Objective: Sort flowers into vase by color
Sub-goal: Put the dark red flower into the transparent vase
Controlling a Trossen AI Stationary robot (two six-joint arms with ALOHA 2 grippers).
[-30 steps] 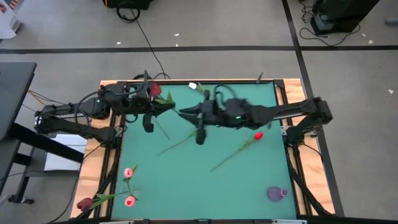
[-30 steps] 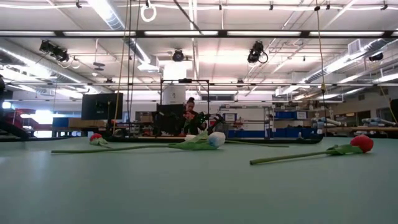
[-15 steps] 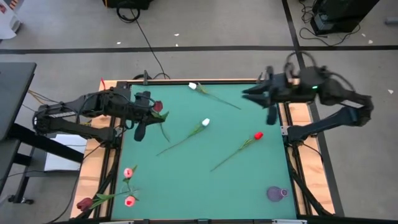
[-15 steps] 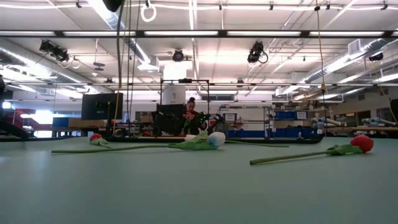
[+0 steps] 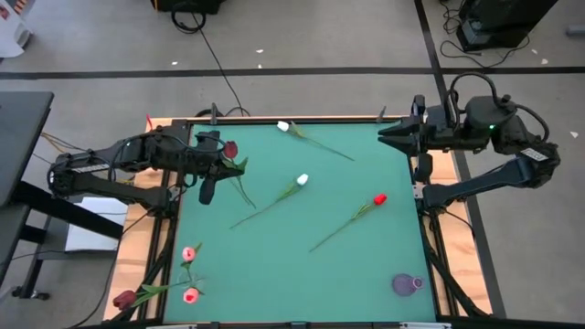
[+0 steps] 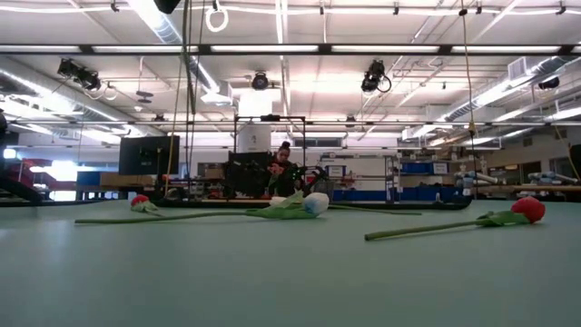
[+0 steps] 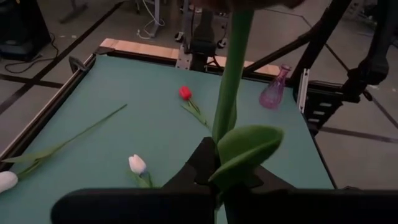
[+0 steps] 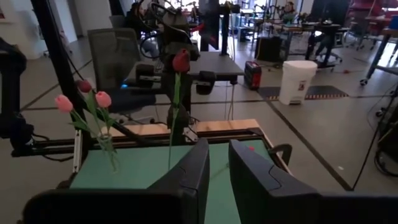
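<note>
My left gripper (image 5: 224, 164) is over the table's far-left part, shut on a dark red tulip (image 5: 230, 149), which stands upright in the right wrist view (image 8: 181, 61). My right gripper (image 5: 388, 137) waits open and empty at the far-right edge (image 8: 219, 165). Lying flat on the green mat are a white tulip (image 5: 303, 180), a second white tulip (image 5: 283, 126) by the far edge and a red tulip (image 5: 379, 198). A purple vase (image 5: 407, 284) stands near the right corner. Two pink tulips (image 5: 189, 253) and a dark red one (image 5: 123, 299) stand in a clear vase (image 8: 106, 149). My left gripper (image 7: 227, 186) pinches the dark red tulip's green stem (image 7: 229, 106) between its two fingers, close to a leaf (image 7: 245, 149). The fingers come level and lie across the stem. The tulip is lifted clear and upright, head above the fingers and stem end (image 5: 251, 203) hanging below.
The mat's near middle (image 5: 292, 274) is bare. A wooden rim (image 5: 439, 164) frames the table. In the low view the red tulip (image 6: 527, 209) and a white tulip (image 6: 315, 203) lie across the mat; a person sits far off in the room (image 6: 283, 168).
My right gripper has drawn back from the table's middle, beside my left gripper, to the far-right edge. My left gripper, still holding the dark red tulip, has shifted a little toward the near edge. The tulips on the mat have stayed put.
</note>
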